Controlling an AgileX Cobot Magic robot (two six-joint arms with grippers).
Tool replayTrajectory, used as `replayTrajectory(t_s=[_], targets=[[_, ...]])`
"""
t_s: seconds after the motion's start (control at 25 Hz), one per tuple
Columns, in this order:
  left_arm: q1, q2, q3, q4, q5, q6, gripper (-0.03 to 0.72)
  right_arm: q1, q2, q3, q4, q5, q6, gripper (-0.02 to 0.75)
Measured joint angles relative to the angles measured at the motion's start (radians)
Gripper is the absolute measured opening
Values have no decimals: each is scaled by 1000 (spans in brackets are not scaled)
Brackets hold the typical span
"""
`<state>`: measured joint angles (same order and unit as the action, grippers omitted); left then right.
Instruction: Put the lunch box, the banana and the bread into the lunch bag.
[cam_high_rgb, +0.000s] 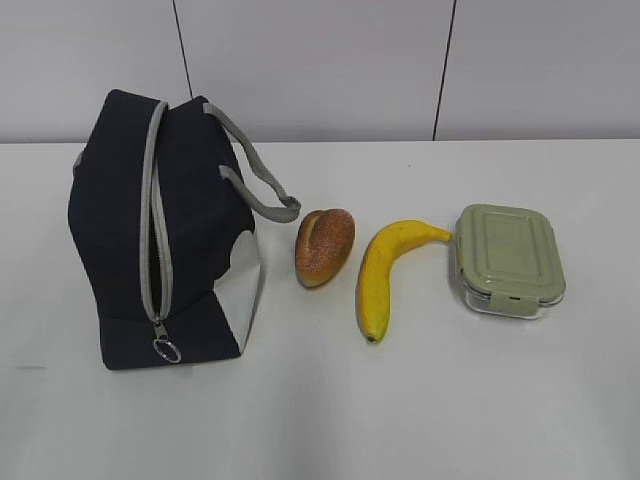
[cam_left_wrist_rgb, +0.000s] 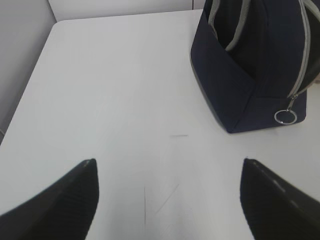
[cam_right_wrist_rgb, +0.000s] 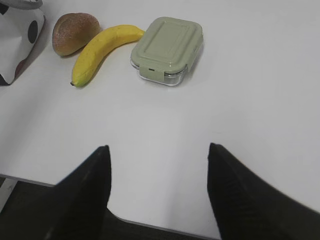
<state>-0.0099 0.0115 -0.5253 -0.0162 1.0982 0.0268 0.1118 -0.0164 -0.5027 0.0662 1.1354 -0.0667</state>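
The lunch bag (cam_high_rgb: 165, 235) is stood at left, unzipped; the bread (cam_high_rgb: 325, 246), the banana (cam_high_rgb: 388, 272) and the lunch box (cam_high_rgb: 508, 260) are laid rightward on the tabletop (cam_high_rgb: 420, 400). The box is judged rigid, best taken across its short sides; the banana bruisable. Jaws of the left gripper (cam_left_wrist_rgb: 167, 200) and right gripper (cam_right_wrist_rgb: 157, 190) are spread, empty.

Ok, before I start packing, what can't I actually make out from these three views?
- Inside of the lunch bag: no view shows it; the exterior and left wrist views show only its outside and zipper.
- Contents of the lunch box: its green lid covers it in the exterior and right wrist views.
- Lunch bag, right wrist view: only a corner shows, cut by the left edge.
- Left gripper and right gripper: only the fingertips show, cut by the bottom edge.
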Motion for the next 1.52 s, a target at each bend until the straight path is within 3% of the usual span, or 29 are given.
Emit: replayTrajectory(t_s=[0.4,0.72,1.0,1.28,1.52], targets=[[0,0,0,0,0,0,643,0,0,0,0,0,0,476],[0,6,-5,-21,0,0,565,0,0,0,0,0,0,476],[0,147,-166,-62,-24,0,557,0,0,0,0,0,0,476],[-2,432,-359,-267,-80,0,517,0,0,0,0,0,0,476],[-2,697,-495,-357,-86,0,510,0,0,0,0,0,0,476]])
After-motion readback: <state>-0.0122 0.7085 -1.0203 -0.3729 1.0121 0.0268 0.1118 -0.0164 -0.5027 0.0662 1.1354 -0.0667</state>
